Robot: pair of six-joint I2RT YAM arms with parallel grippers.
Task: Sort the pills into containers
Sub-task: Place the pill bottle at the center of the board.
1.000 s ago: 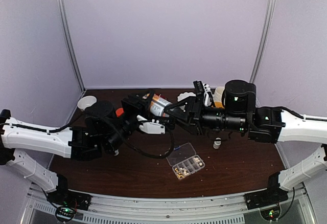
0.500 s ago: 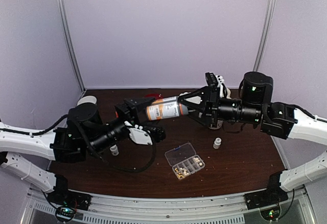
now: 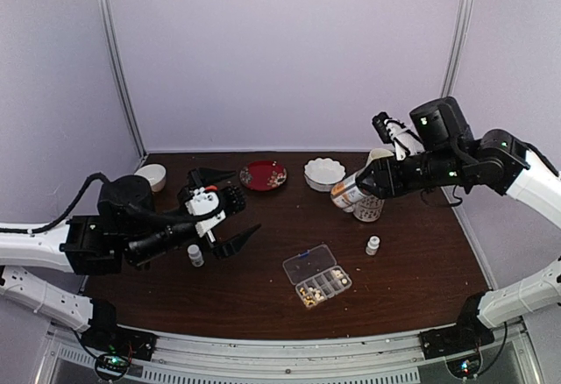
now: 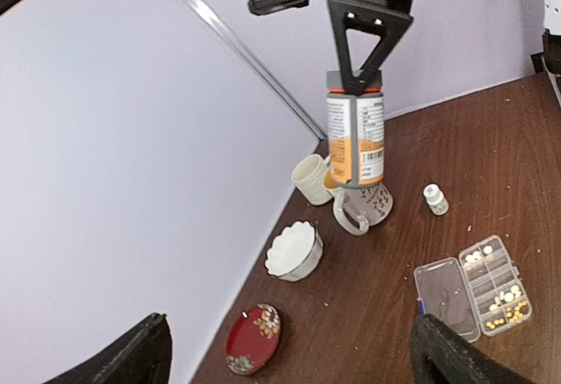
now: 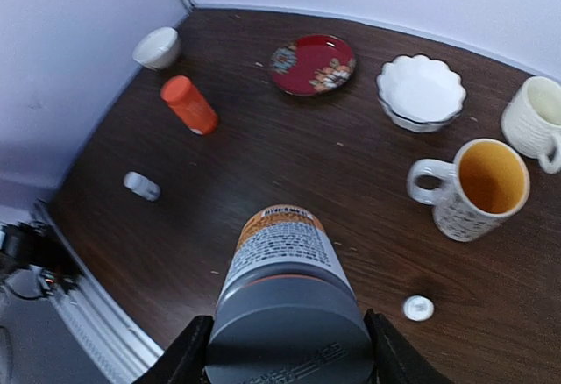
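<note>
By the mug at the back right, the right gripper clamps the grey cap of the amber bottle; the left gripper hangs spread wide, empty.
Good practice, as judged: keep the bottle upright, clear the mug's rim, and set it on bare table well apart from the organiser box. That box lies front of centre with its clear lid swung open, and several compartments hold tiny white and tan-yellow pills.
</note>
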